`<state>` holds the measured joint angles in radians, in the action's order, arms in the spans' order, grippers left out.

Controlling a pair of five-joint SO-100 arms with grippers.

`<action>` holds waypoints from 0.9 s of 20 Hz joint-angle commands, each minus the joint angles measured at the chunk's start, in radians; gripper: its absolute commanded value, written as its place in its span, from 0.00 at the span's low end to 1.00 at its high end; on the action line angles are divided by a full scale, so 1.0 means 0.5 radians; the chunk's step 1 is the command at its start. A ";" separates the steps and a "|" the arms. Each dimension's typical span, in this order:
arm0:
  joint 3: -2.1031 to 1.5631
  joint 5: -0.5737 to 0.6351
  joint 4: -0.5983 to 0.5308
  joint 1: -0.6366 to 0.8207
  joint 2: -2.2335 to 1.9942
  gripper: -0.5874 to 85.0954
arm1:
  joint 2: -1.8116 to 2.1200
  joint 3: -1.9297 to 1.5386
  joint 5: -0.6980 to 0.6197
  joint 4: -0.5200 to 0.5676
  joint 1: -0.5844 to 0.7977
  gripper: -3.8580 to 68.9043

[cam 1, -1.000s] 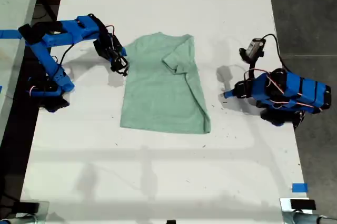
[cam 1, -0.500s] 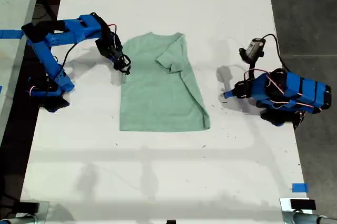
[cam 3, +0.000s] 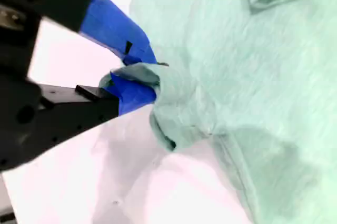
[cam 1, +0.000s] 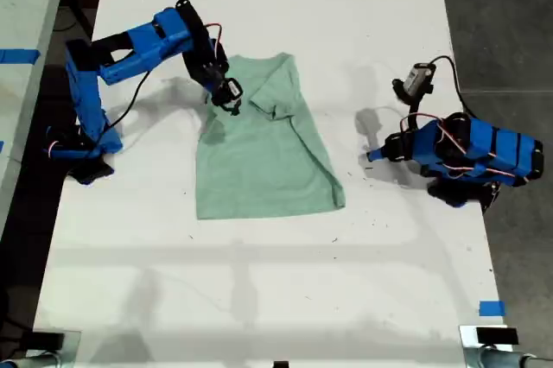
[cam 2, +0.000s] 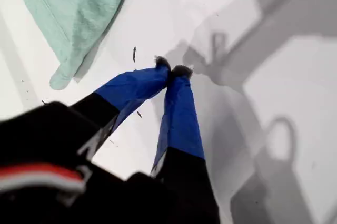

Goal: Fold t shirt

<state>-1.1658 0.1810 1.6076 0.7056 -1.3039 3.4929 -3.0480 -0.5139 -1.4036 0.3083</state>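
Note:
The pale mint-green t shirt [cam 1: 263, 161] lies on the white table [cam 1: 259, 299], its sleeve side toward the exterior view's right folded inward. My second gripper [cam 1: 232, 102] is over the shirt's upper part, shut on a bunched bit of the cloth's edge [cam 3: 158, 84], which hangs lifted from the blue fingers [cam 3: 118, 32]. My first gripper [cam 1: 371, 156] rests low over bare table toward the exterior view's right, fingertips [cam 2: 181, 71] shut together with nothing held. A corner of the t shirt [cam 2: 73, 8] shows beyond them, apart from the tips.
Dark floor [cam 1: 510, 22] borders the table on the exterior view's right. A blue tape mark [cam 1: 491, 308] sits near the lower right of that view. Another pale surface [cam 1: 22, 14] with blue tape lies at the view's left edge.
The second arm has swung toward the exterior view's right, carrying the shirt's edge inward over the shirt; the shirt looks narrower. The first arm has stayed still.

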 commanded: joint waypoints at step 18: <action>0.509 0.522 -0.463 -0.433 0.451 0.32 | 0.018 -0.074 -0.040 0.040 0.000 0.09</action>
<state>-0.9833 0.4617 1.3407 0.4985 -0.9940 3.4929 -3.0480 -0.5185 -1.4036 0.3083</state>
